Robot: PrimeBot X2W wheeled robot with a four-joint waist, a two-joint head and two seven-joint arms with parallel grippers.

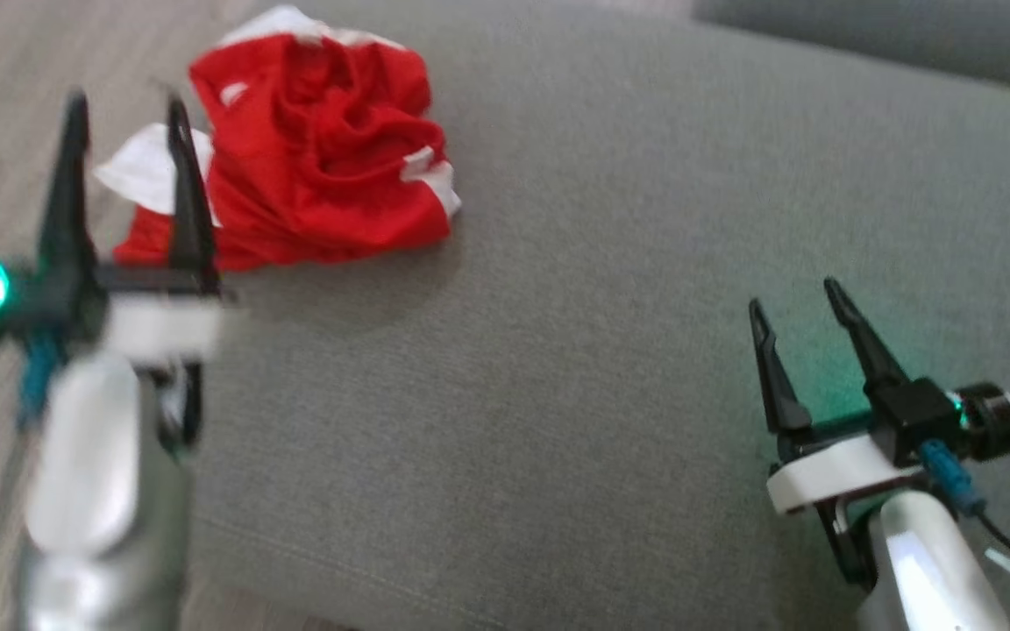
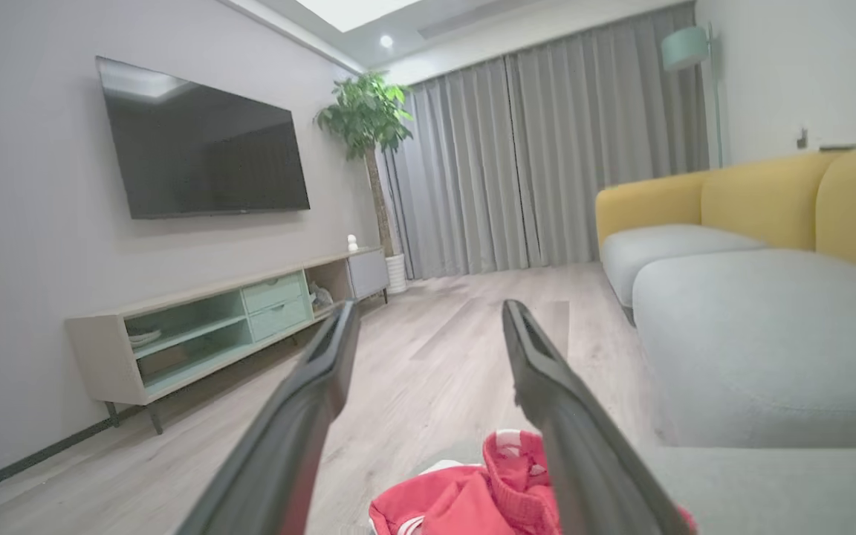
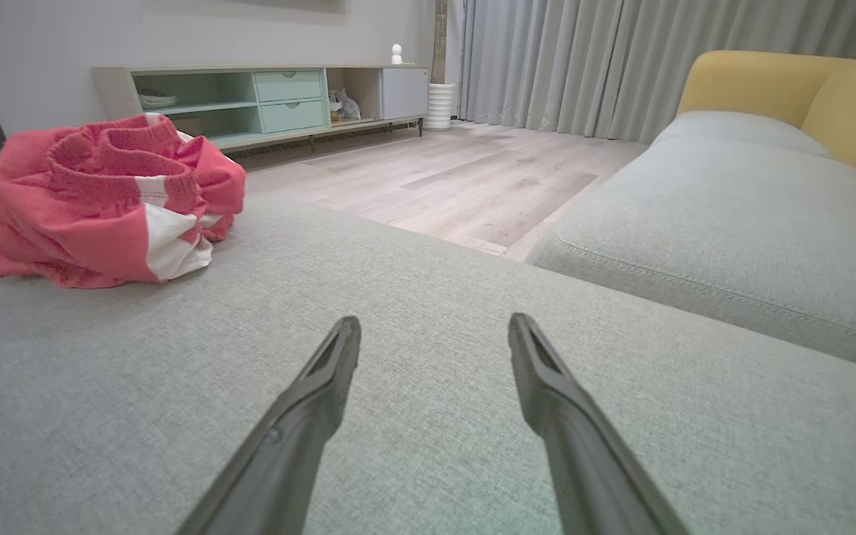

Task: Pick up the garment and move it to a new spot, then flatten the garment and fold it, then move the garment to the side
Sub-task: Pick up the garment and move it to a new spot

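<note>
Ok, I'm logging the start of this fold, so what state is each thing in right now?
garment: crumpled in a heap at the edge of the cushion, not held.
left hand: open, empty, beside the garment.
right hand: open, empty, over the cushion.
TV: off.
curtains: drawn shut.
drawers: shut.

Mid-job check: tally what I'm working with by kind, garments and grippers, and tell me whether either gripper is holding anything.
Garments: 1, the crumpled red and white garment, not held.
Grippers: 2, left gripper and right gripper, both open and holding nothing.
Total: 3
</note>
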